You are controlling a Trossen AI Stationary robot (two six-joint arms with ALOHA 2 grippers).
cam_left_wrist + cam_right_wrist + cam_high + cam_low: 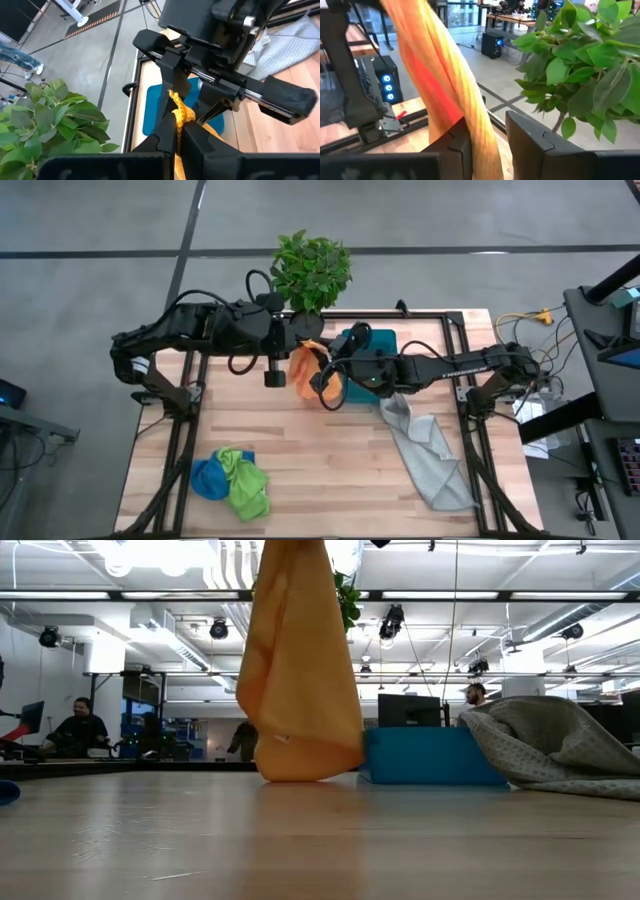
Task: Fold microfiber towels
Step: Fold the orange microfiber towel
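Observation:
The orange towel (300, 670) hangs in a long bunched drape over the table's far middle, and its lower end (300, 772) reaches the tabletop. My left gripper (177, 126) is shut on its top, to the left of the teal bin (372, 350). My right gripper (487, 137) comes from the right and stands open around the same top part, just below the left gripper's hold. The grey towel (425, 445) lies spread at the right, one end against the bin. The blue towel (207, 477) and the green towel (245, 483) lie crumpled together at the near left. My left gripper pinches the gathered top of the orange towel (178, 114) between its two fingertips, several layers bunched. The fingers slant downward from the table's left side. The towel hangs below them, with its lower end at the tabletop. My right gripper has the hanging cloth between its fingers. The cloth lies against one finger (462, 147), and a gap shows to the other finger (525, 145).
A potted plant (312, 268) stands at the table's far edge, just behind both grippers. The teal bin sits under the right arm. Bare wood lies in the table's near middle (330, 470). People sit at desks in the room beyond.

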